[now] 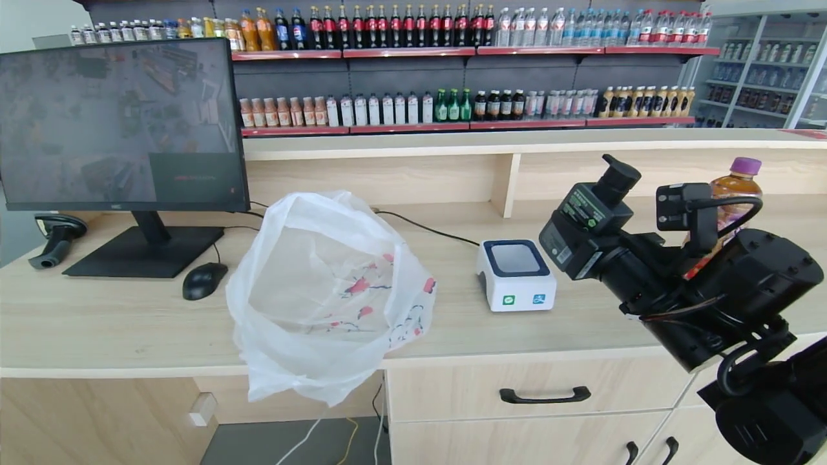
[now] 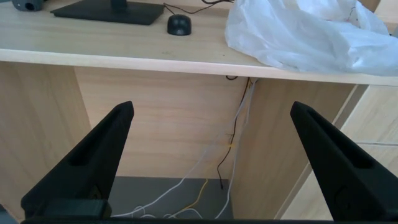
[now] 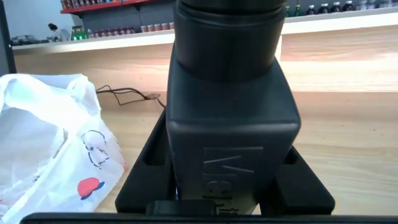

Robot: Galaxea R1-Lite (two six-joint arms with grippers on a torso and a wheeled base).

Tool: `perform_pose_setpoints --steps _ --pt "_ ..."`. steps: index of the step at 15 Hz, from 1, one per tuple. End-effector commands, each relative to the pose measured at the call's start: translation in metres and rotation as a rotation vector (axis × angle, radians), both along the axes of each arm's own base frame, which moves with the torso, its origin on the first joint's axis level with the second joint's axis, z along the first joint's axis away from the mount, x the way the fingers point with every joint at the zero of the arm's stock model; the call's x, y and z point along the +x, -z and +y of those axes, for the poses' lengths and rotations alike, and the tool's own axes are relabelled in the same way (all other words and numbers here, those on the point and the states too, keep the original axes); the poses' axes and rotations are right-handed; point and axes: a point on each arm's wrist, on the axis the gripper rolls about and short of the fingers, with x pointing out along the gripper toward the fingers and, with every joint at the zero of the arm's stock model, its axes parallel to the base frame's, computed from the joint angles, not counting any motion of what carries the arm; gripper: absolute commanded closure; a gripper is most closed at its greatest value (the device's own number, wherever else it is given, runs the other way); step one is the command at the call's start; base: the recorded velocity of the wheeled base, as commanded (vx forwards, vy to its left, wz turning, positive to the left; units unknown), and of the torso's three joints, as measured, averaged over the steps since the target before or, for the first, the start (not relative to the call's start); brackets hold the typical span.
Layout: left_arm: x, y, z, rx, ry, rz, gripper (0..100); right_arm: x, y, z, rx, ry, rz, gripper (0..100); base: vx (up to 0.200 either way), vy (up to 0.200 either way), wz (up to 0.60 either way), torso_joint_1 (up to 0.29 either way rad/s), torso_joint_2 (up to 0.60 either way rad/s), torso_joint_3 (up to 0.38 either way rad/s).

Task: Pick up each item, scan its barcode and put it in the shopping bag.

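The right gripper [image 3: 222, 186] holds a dark bottle [image 1: 589, 219], its fingers [image 3: 144, 171] closed on the body, above the desk [image 1: 116, 323] just right of the white scanner [image 1: 515, 274]. The step in hand looks like the scan. The bottle should swing left until the pale label at its lower end — probably where the barcode sits — faces the scanner's dark window, steady and close. After that it goes to the shopping bag [image 1: 329, 290], which stands open left of the scanner. The left gripper [image 2: 211, 109] hangs below the desk edge, fingers wide and empty. An orange drink bottle [image 1: 736, 187] stands at the far right. The label's print is too small to read — the scanner's front shows two small icons, green and blue.
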Motion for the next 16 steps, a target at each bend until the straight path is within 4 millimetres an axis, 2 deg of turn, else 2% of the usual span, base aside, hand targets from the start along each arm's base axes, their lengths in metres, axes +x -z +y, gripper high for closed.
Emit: perform_pose_setpoints --steps 1,4,16 --pt "0.0 -0.0001 0.0 0.0 0.0 -0.001 0 -0.0011 -0.002 -0.0003 0.003 -0.001 -0.007 100 0.0 0.2 0.0 0.007 0.0 0.002" --pt "0.0 -0.0001 0.0 0.0 0.0 -0.001 0 -0.0015 -0.003 -0.0005 0.004 -0.001 -0.01 100 0.0 0.2 0.0 0.001 0.0 0.002" --pt "0.0 -0.0002 0.0 0.001 0.0 -0.003 0 -0.0019 -0.001 0.0003 0.001 -0.002 -0.003 100 0.0 0.0 0.0 0.0 0.0 0.0"
